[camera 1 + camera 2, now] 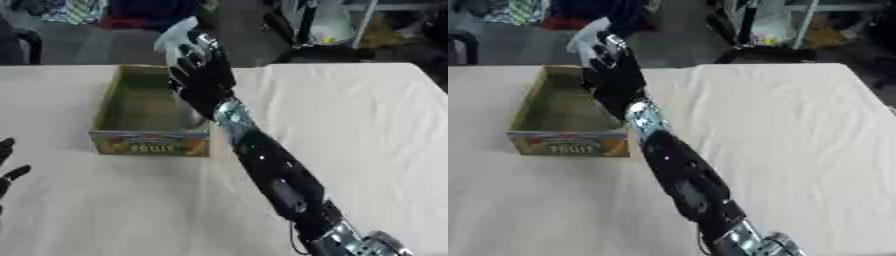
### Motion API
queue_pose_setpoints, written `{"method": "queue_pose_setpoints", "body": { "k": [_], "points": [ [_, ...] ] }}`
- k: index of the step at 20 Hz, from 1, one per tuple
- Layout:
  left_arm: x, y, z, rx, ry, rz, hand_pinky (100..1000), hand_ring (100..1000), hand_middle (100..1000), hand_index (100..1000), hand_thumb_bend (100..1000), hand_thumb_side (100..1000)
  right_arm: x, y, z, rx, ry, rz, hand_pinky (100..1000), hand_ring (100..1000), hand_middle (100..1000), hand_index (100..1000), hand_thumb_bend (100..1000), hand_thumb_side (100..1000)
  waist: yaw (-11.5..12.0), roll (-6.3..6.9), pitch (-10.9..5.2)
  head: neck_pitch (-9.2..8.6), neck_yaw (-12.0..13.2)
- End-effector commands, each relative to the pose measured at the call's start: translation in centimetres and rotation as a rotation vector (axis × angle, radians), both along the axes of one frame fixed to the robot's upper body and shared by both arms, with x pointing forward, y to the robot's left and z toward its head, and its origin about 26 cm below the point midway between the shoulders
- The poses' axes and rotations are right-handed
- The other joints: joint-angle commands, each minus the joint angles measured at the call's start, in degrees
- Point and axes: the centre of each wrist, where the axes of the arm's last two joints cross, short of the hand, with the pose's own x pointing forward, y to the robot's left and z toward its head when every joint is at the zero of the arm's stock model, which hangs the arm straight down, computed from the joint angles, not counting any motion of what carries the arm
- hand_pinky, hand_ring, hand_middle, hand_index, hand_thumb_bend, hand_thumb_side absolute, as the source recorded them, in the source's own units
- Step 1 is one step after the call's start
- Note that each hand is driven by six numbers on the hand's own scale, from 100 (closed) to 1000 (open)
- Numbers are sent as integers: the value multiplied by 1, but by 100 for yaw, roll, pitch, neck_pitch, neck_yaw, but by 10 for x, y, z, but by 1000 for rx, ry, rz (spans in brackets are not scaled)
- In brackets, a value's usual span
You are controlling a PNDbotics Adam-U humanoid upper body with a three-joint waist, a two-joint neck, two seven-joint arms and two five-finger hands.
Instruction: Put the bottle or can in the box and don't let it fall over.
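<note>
A pale, see-through bottle (178,36) is held tilted above the far right corner of the open cardboard box (107,107), which has a fruit label on its front. My right hand (203,75) is curled round the bottle's upper part, with the arm stretching in from the lower right across the box's right wall. The bottle's base shows only faintly below the hand, so I cannot tell whether it touches the box. The inside of the box looks bare. My left hand (7,172) rests open at the left edge, fingers up, and shows only in the left eye view.
The white tablecloth (350,125) covers the table on all sides of the box. Beyond the far edge stand dark chairs and cluttered items on the floor.
</note>
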Motion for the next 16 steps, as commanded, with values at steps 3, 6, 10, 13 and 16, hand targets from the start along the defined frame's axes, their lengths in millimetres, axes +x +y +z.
{"method": "queue_pose_setpoints", "body": {
  "k": [3,6,10,13,16],
  "points": [
    [-1,5,5,17,-18,12,815,1000,864,964,100,990,-4,3,-12,-28,12,7,396,156,100,1000,100,484,-84,10,-66,-59,76],
    [-3,9,3,21,-13,29,815,1000,864,964,100,990,-5,-5,-17,-26,14,-15,397,156,100,1000,100,481,-177,-3,-90,-44,147],
    [-6,15,0,29,0,53,816,1000,864,964,100,992,-3,-30,-9,11,-19,-83,401,158,100,1000,100,467,-347,-38,-144,-7,273],
    [-7,18,-2,34,7,65,816,1000,864,964,100,993,0,-56,1,47,-44,-155,398,159,100,1000,100,451,-447,-58,-179,15,361],
    [-10,22,-5,40,16,79,816,1000,864,964,100,994,0,-91,15,102,-78,-254,399,162,100,1000,100,434,-554,-79,-214,48,454]
  ]
}}
